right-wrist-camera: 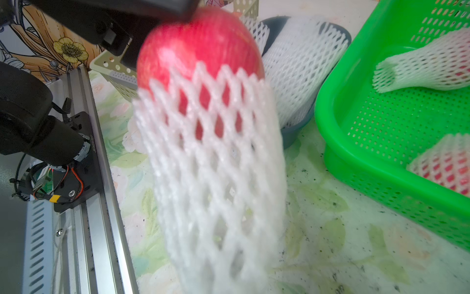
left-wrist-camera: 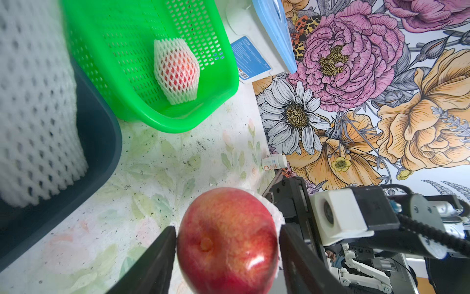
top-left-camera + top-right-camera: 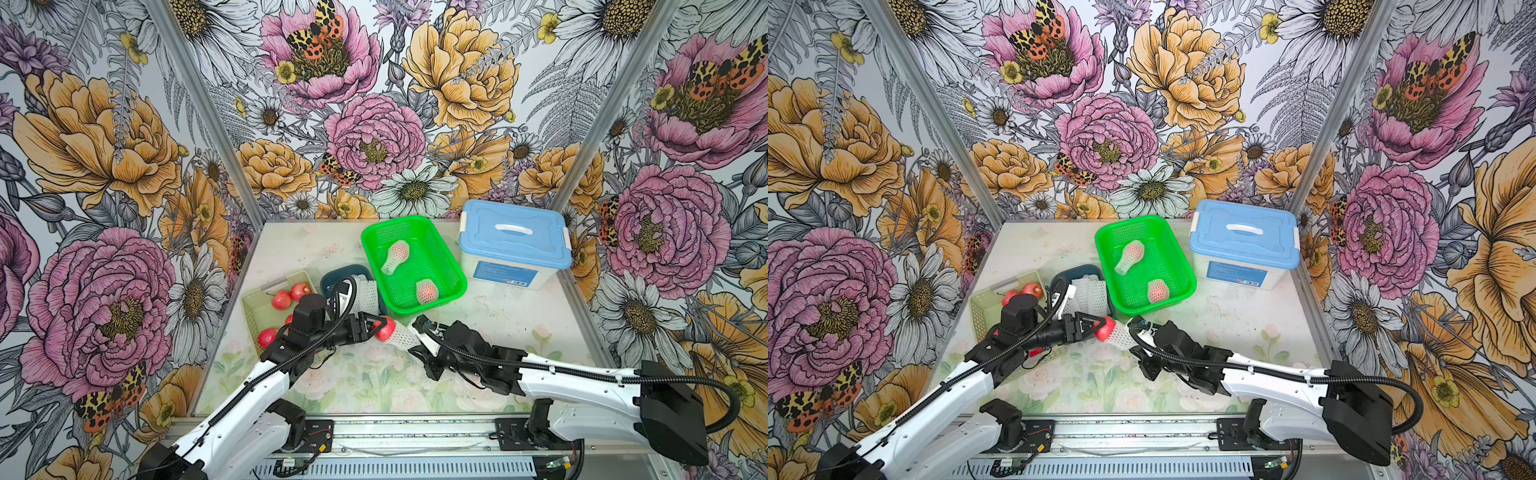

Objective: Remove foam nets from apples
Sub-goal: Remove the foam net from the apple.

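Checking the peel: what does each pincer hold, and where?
Left pincer grips the apple by its bare end. Right pincer, shut, holds the net by its empty tail.

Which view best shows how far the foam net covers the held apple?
Right wrist view: close up, the foam net covers about half the apple. Both top views show them small; the left wrist shows bare apple, just a net edge.

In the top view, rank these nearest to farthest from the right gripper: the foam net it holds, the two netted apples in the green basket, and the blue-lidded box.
From the right gripper:
1. foam net: in its jaws, half off the red apple.
2. near netted apple: green basket's near end.
3. far netted apple: basket's far end.
4. blue-lidded box: back right.
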